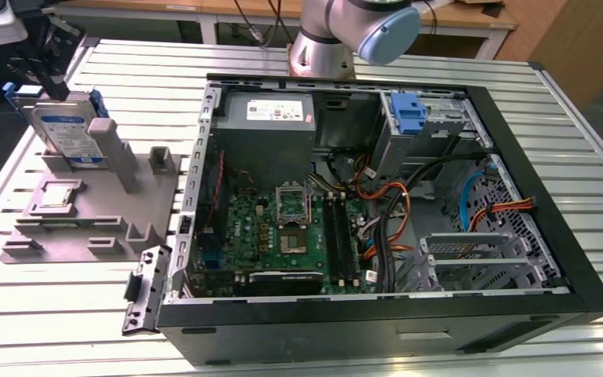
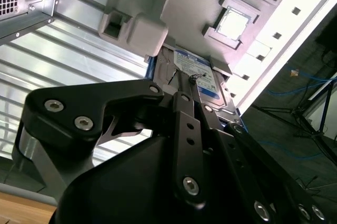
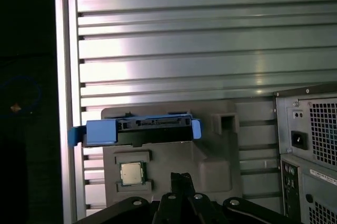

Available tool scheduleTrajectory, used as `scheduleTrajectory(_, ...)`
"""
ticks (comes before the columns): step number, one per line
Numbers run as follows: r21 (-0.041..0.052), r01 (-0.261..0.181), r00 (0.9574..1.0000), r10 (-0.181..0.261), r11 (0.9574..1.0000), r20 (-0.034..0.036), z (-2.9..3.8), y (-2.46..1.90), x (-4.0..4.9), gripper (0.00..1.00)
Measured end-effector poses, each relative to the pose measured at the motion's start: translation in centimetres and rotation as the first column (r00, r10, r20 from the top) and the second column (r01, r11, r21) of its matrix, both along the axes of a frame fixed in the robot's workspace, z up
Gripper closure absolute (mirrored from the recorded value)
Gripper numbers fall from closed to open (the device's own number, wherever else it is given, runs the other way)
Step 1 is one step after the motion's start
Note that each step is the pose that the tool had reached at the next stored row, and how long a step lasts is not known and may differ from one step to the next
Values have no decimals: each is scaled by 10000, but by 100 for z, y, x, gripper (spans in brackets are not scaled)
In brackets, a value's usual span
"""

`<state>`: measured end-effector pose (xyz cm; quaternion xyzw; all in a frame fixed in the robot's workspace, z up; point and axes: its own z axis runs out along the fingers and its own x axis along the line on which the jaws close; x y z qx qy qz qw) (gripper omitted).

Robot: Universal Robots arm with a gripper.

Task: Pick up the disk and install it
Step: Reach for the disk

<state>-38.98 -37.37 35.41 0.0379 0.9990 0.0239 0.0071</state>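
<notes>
**Gripper above the standing disk**

We see the gripper (image 1: 50,82) hanging just over the top edge of the disk (image 1: 71,129), at the exterior view's far left; in the first wrist view its fingers (image 3: 177,182) lie drawn together at the tips, and we see nothing between them; the gripper (image 3: 181,177) there sits apart from the disk (image 3: 138,131), with a strip of grey fixture (image 3: 210,166) in between.

The disk stands on edge in a slot of the grey fixture (image 1: 123,169), leaning a little, its white and blue label facing the exterior camera and its blue carrier frame showing at the top; the fixture rests on the slatted metal table (image 1: 60,314), just beside the open computer case (image 1: 553,236).

On the same fixture, near the foot of the disk, we note a small square chip (image 1: 59,195) lying flat in its own recess; it also shows in the second wrist view (image 2: 233,22), close to the disk (image 2: 202,71).

Inside the case, a green motherboard (image 1: 280,236) lies on the floor; a blue latch piece lies flat on top of the far drive bay.
</notes>
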Motion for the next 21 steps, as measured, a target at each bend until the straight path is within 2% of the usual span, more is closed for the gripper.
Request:
scheduleTrajectory(5, 0, 0, 10000, 0, 10000, -2, -2, 13, -84, 90)
scheduleTrajectory(9, 0, 0, 10000, 0, 10000, -8, -5, 59, -129, 90)
scheduleTrajectory(12, 0, 0, 10000, 0, 10000, -16, -8, 91, -200, 90)
scheduleTrajectory(16, -1, 0, 10000, 0, 10000, -29, -13, 150, -329, 90)
scheduleTrajectory(21, 0, 0, 10000, 0, 10000, -55, -28, 251, -449, 90)
